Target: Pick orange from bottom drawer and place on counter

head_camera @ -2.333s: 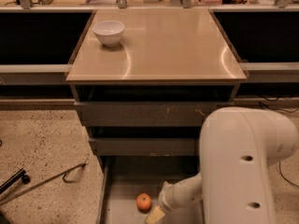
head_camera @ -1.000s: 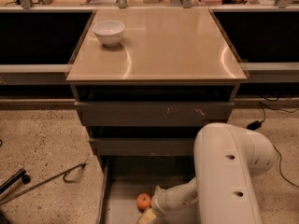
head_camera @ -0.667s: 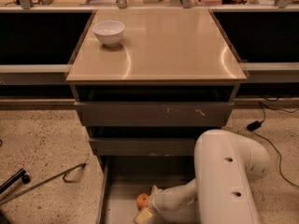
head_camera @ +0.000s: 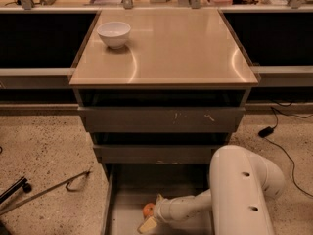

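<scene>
The orange lies in the open bottom drawer, near the middle of its grey floor. My gripper is down inside the drawer, reaching in from the right, and sits right against the orange, covering its right side. My white arm fills the lower right. The beige counter is the top of the cabinet above.
A white bowl stands at the counter's back left corner. The two upper drawers are closed above the open one. A thin metal rod lies on the speckled floor at left, and a black cable at right.
My gripper has moved left across the drawer floor from beside the orange to right against it. The orange has stayed in place.
</scene>
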Available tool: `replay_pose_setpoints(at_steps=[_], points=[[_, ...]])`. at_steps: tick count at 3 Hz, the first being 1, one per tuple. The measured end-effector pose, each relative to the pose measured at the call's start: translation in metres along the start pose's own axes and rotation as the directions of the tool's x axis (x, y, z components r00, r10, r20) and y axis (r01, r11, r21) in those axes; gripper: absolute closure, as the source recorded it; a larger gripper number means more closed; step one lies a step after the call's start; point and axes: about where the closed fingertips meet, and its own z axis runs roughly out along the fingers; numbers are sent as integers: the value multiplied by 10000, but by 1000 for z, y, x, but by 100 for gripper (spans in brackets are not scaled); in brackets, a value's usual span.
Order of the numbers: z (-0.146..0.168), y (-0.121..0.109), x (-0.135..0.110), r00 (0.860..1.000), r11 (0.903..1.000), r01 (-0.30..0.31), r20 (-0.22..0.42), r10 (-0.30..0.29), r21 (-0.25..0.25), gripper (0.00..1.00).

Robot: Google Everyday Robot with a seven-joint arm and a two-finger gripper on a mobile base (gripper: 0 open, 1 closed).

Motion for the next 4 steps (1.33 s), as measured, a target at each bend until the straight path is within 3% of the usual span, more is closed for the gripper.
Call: replay_pose_setpoints(at_steps=[4], points=[[39, -7, 2, 10000, 9979, -68, -76, 63, -646, 0]])
